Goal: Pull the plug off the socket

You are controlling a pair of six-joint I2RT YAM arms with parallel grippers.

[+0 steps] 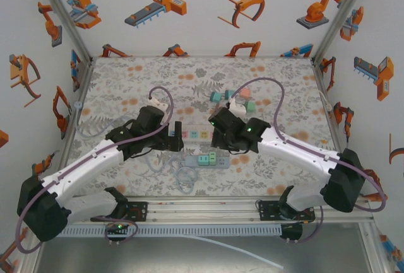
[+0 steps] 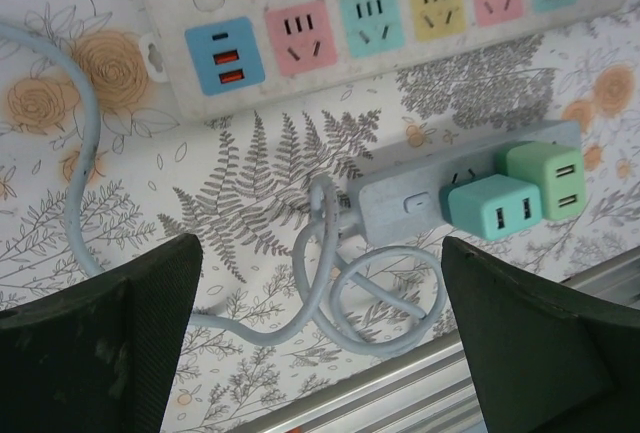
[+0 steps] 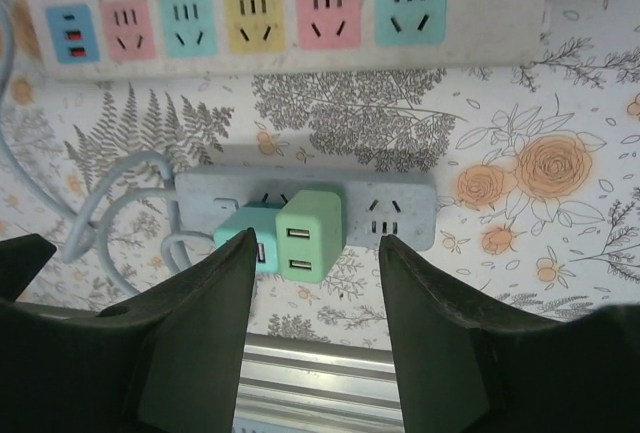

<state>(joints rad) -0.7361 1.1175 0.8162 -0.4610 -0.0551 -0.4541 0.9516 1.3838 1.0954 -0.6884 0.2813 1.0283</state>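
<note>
Two power strips lie on the floral table [image 1: 126, 77]: a long white strip [image 3: 290, 48] with six coloured faces and a short grey strip [image 3: 400, 213]. Two grippers, left gripper [image 2: 320, 293] and right gripper [image 3: 318, 253], hover empty, the left with jaws spread wide, the right half open. Two plugs, a green plug [image 3: 308, 215] and a teal plug [image 3: 238, 225], sit side by side in the grey strip. Perhaps four or five loose cubes [image 1: 216, 96] lie farther back.

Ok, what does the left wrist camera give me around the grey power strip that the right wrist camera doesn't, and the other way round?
Left wrist's own: a clear look at the switch button on the cable end of the grey power strip, and the pale cable coiled in a full loop beside it.
Right wrist's own: the free socket at the strip's opposite end, next to the green cube charger.
Shared: the green charger and the teal cube charger plugged in side by side, with the white multicoloured socket strip lying beyond.
</note>
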